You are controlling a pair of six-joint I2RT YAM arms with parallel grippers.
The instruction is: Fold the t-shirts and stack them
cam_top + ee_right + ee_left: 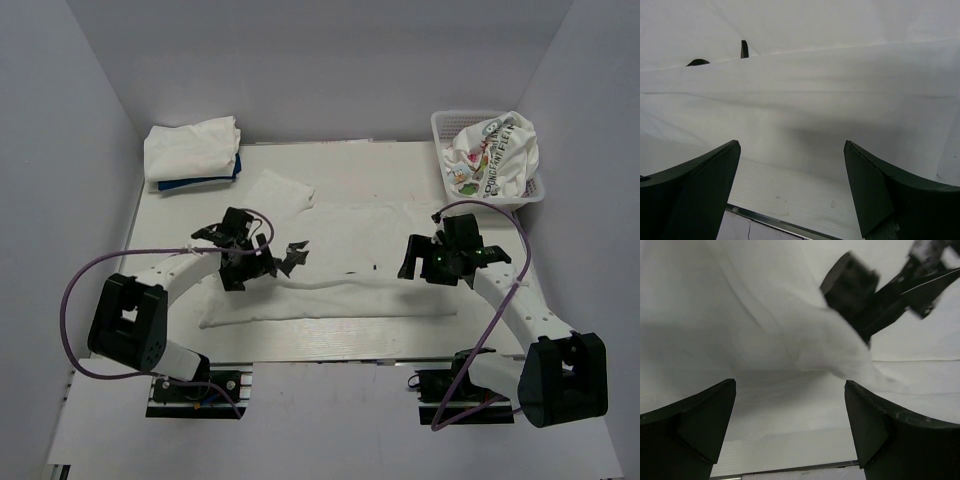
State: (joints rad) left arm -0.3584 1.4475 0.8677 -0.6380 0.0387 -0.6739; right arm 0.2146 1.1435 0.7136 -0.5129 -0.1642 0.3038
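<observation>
A white t-shirt (340, 260) with a black print lies spread across the middle of the table, its near part folded into a long band. My left gripper (291, 259) is open and empty over the shirt's left part; in the left wrist view (790, 385) its fingers (705, 420) straddle white cloth (765, 330). My right gripper (408, 258) is open and empty over the shirt's right part; in the right wrist view (792, 145) there is cloth (815, 90) under it. Folded white shirts (192, 147) lie stacked on a dark blue one (205, 180) at the back left. The cartoon-print shirt (492, 150) lies in the basket.
The white lattice basket (444, 128) stands at the back right by the wall. The shirt's black print shows in the left wrist view, by a raised fold. The table's near edge (780, 222) lies just beyond the shirt. Purple cables loop beside both arms.
</observation>
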